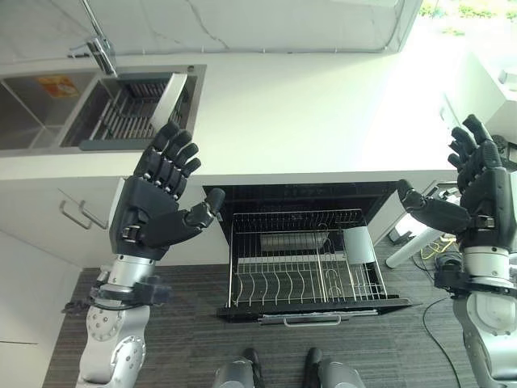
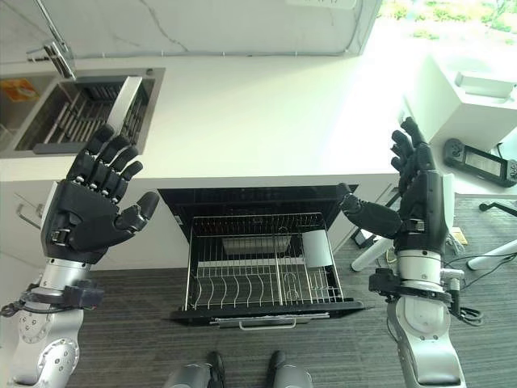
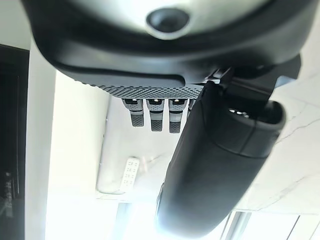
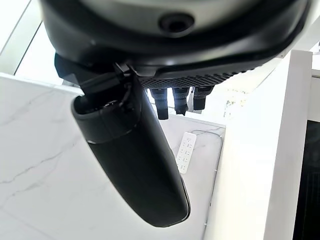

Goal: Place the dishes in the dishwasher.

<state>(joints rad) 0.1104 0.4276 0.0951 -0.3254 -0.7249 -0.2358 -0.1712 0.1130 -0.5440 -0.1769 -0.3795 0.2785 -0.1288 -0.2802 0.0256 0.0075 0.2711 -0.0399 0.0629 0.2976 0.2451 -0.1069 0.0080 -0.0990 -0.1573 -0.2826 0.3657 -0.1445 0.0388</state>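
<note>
Hands, the left hand (image 1: 153,214) and right hand (image 2: 420,202), are raised with fingers spread, holding nothing, either side of the pulled-out silver wire dishwasher rack (image 1: 303,267) at lower centre; grey dish (image 1: 168,99) leans in the steel sink (image 1: 48,109), upper left.

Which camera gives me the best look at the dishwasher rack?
The right eye view: the pulled-out dishwasher rack sits near the picture's centre, between the raised, open left hand and right hand. The left eye view shows it too, slightly off-centre. The wrist views look elsewhere.
</note>
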